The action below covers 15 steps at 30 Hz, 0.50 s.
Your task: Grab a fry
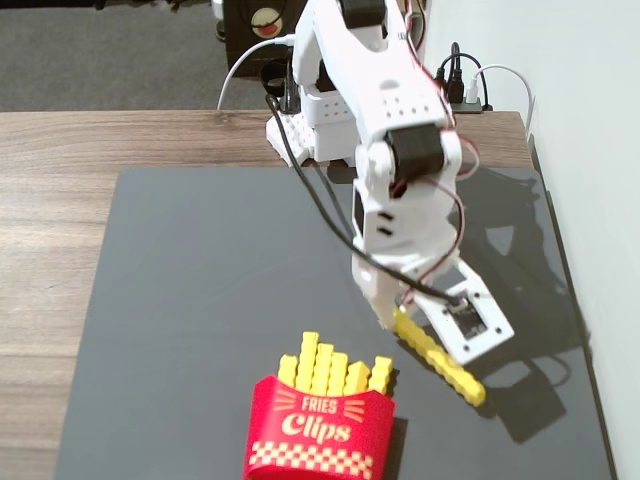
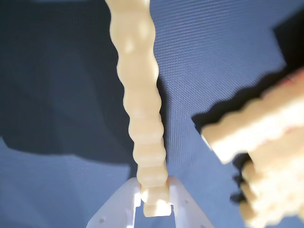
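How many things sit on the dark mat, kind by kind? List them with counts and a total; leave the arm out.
Long loose yellow crinkle-cut plastic fry, one end at the white hand: 1
Red "Fries Clips" carton with its joined cluster of short yellow fries: 1
Total: 2

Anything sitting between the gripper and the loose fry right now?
Nothing visible. The gripper is already at the upper end of the fry, and the wrist view shows that end between the white fingers. The fries carton sits apart, lower left in the fixed view.
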{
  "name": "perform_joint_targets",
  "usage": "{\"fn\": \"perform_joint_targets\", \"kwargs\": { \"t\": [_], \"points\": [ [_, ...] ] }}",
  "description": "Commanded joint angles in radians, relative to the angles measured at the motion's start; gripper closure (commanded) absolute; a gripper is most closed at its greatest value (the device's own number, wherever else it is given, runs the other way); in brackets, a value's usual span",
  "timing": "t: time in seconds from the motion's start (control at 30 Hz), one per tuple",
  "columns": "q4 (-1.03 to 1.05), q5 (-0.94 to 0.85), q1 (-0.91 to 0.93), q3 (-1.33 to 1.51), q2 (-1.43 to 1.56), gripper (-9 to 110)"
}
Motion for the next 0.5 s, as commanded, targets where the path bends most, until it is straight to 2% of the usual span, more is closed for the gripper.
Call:
{"fn": "perform_joint_targets", "kwargs": {
  "t": [0.0,0.2,0.47],
  "points": [
    [0.003,0.100,0.002,0.038,0.132,101],
    [0.005,0.264,0.012,0.230,0.341,101],
    [0.072,0.344,0.054,0.434,0.621,101]
  ]
}}
